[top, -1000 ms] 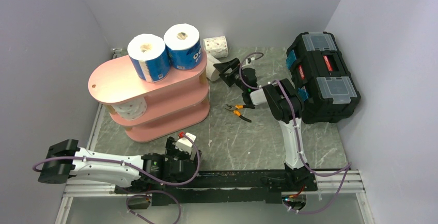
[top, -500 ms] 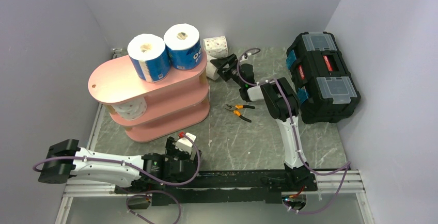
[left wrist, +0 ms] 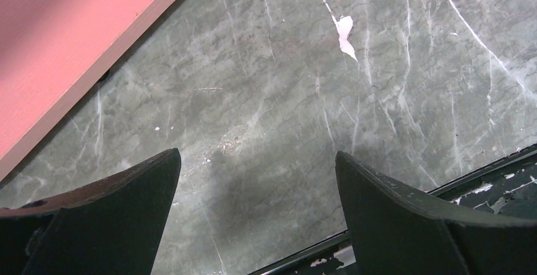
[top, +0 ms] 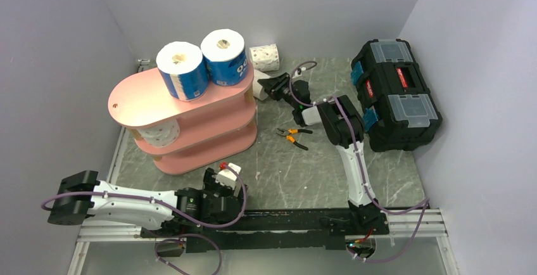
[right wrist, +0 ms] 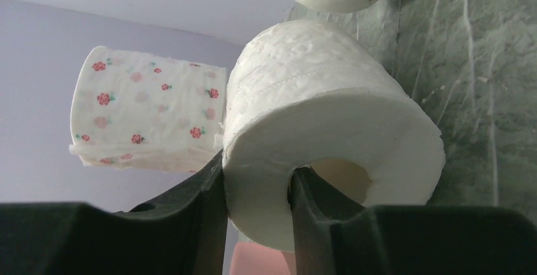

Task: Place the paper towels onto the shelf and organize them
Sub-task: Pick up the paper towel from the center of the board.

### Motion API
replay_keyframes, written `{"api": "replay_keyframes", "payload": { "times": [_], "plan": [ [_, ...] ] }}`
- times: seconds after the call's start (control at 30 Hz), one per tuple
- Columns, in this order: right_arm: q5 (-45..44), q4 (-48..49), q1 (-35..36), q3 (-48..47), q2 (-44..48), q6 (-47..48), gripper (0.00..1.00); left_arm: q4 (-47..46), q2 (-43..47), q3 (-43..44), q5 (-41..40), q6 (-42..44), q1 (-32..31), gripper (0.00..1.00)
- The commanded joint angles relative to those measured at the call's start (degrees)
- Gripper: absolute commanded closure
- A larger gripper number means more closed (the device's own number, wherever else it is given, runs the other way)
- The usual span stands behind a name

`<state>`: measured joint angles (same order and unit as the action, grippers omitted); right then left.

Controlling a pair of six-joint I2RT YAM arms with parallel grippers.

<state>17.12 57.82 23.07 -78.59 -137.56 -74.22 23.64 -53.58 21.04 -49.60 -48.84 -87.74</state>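
**benchrat:** So where's the plain white paper towel roll (right wrist: 329,129), and has the right claw (right wrist: 256,172) got it?

**yam_fan:** Yep, clenched on it. In the right wrist view one black finger (right wrist: 313,208) pokes into the hollow core and the other presses on the outside, so the roll's soft wall is pinched between them. From the top camera the roll (top: 259,90) is down at table level, just beside the right end of the pink three-tier oval shelf (top: 142,101), a bit above centre frame. Can't tell if it's touching the grey marbled table (top: 304,173).

**benchrat:** Other towels?

**yam_fan:** A blue-wrapped roll (top: 182,72) and a second blue-wrapped roll (top: 225,58) stand side by side on the shelf's top board, upper left of centre. A white speckled roll (top: 158,134) sits on the middle tier. A rose-printed roll (top: 265,57) is by the back wall, top centre.

**benchrat:** Left claw?

**yam_fan:** The left claw (left wrist: 256,158) is released, fingers wide apart over the table with nothing between them, at the lower left of the top view. Orange-handled pliers (top: 292,135) lie mid-frame, and a black toolbox (top: 396,94) is at the right.
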Motion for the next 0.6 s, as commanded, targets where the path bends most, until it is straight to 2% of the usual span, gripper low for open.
{"api": "replay_keyframes", "payload": {
  "times": [0.0, 0.1, 0.2, 0.37, 0.57],
  "plan": [
    [0.89, 3.0, -0.94, 3.47, 6.74, 1.79, 0.72, 0.88, 1.2, 2.28, -1.59, -1.07, -0.37, 0.01],
    [0.8, 0.96, -1.84, 8.83, 13.26, 4.24, 0.73, 2.56, 3.07, 2.26, -1.76, -2.76, -0.47, 0.01],
    [-0.19, -5.56, -2.41, 15.67, 25.07, 10.78, 0.73, 3.89, 5.84, 1.74, -2.35, -4.31, -0.79, 0.01],
    [-4.45, -29.91, -0.14, 21.16, 44.34, 26.06, 0.76, 6.04, 9.03, 1.06, -3.14, -6.6, -1.58, 0.01],
    [-15.88, -60.85, 11.31, 23.34, 63.3, 41.06, 0.76, 7.05, 8.17, 2.25, -4.03, -6.62, -3.17, 0.01]
  ]
}}
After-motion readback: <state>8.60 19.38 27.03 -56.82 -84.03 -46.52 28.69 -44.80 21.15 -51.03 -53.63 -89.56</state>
